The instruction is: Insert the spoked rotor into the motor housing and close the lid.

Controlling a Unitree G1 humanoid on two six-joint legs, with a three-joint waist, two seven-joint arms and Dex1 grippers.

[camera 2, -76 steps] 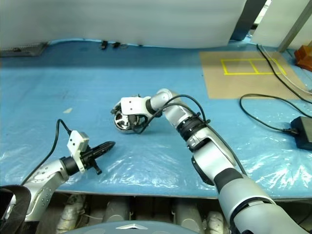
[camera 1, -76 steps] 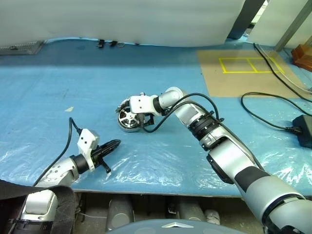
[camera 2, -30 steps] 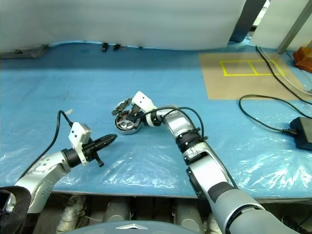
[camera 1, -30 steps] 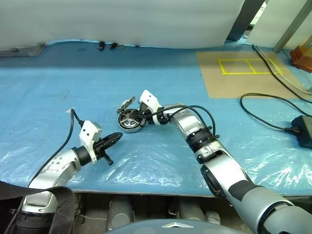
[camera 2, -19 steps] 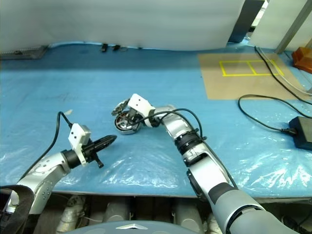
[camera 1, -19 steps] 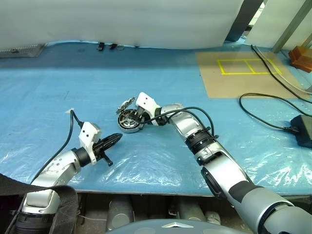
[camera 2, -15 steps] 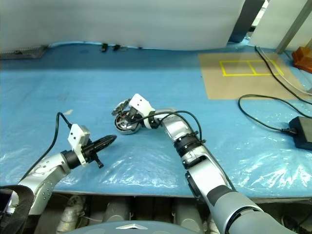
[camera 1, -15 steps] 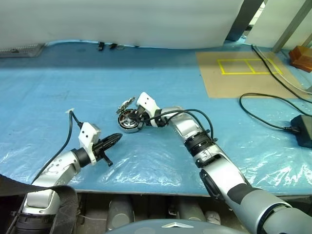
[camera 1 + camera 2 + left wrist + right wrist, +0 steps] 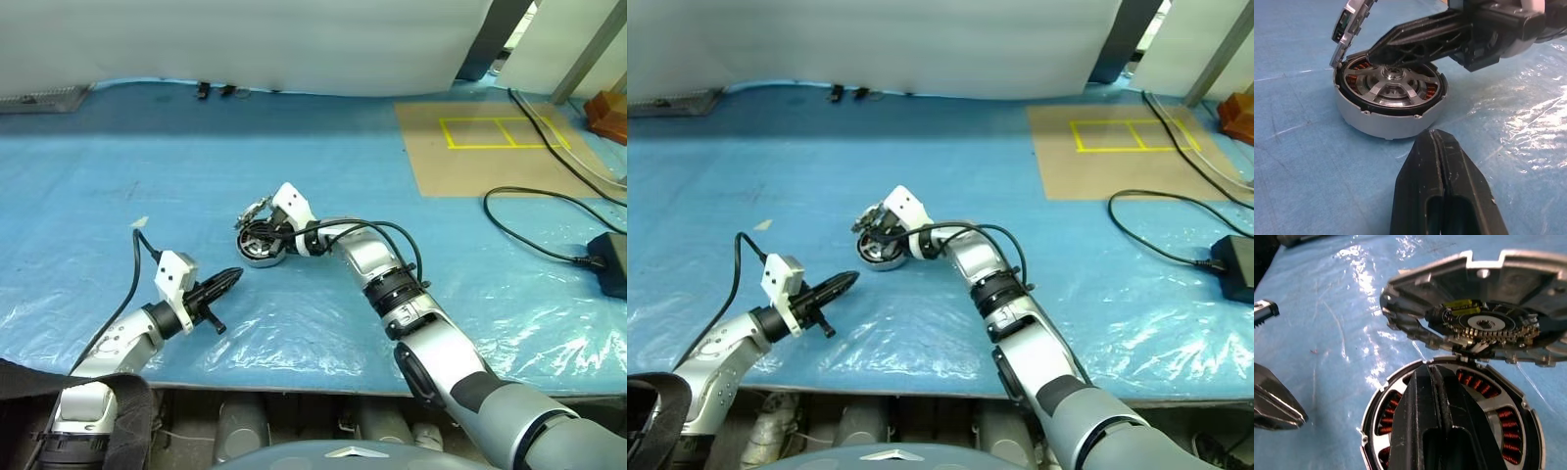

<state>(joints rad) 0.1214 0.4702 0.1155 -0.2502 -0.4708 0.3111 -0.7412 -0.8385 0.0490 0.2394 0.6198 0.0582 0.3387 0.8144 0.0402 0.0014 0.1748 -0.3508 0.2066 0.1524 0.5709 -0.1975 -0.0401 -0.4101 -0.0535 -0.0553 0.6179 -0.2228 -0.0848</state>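
The silver motor housing (image 9: 263, 256) sits mid-table on the blue sheet, with copper windings (image 9: 1501, 423) showing around its inside. The spoked rotor (image 9: 1392, 91) lies seated in it. Hinged at the housing's far left edge, the lid (image 9: 257, 208) stands tilted up and open, its circuit side (image 9: 1484, 323) facing the housing. My right gripper (image 9: 256, 231) is shut and reaches in from the right, level over the rotor, its tips (image 9: 1375, 55) just under the raised lid. Shut and empty, my left gripper (image 9: 232, 277) points at the housing from the near left, a short gap away.
A brown board with yellow tape (image 9: 490, 147) lies at the back right. A black cable (image 9: 534, 220) runs to a black adapter (image 9: 612, 264) at the right edge. Blue plastic sheeting (image 9: 118, 196) covers the table, whose front edge (image 9: 294, 387) runs just below my arms.
My right hand has turned from above the housing to lying low across it, and the lid still stands open. The left gripper has come a little closer to the housing.
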